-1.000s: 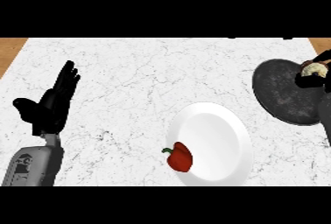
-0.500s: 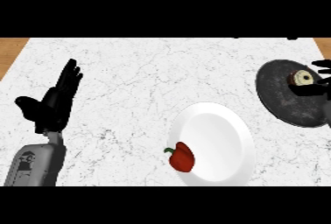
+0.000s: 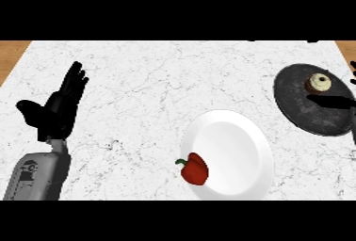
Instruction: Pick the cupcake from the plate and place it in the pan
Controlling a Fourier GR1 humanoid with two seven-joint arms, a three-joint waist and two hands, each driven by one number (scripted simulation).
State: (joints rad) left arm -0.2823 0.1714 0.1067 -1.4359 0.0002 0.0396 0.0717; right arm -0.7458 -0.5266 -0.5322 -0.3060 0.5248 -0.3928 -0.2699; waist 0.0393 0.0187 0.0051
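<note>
The cupcake (image 3: 319, 84), pale frosting over a brown base, stands upright in the dark round pan (image 3: 299, 106) at the right. Nothing touches it. Of my right hand (image 3: 353, 74) only the fingertips and thumb show, at the right edge. The black thumb reaches in over the pan below the cupcake. The white plate (image 3: 233, 141) lies in the lower middle with a red bell pepper (image 3: 195, 169) on its near left rim. My left hand (image 3: 59, 108) rests open at the left, fingers up, holding nothing.
The counter top is white marble (image 3: 153, 80), with wood showing past its far corners (image 3: 12, 52). My grey left forearm (image 3: 36, 174) comes in from the lower left.
My right hand has come off the cupcake and drawn back to the right edge, leaving the cupcake standing uncovered in the pan. The left hand has stayed put.
</note>
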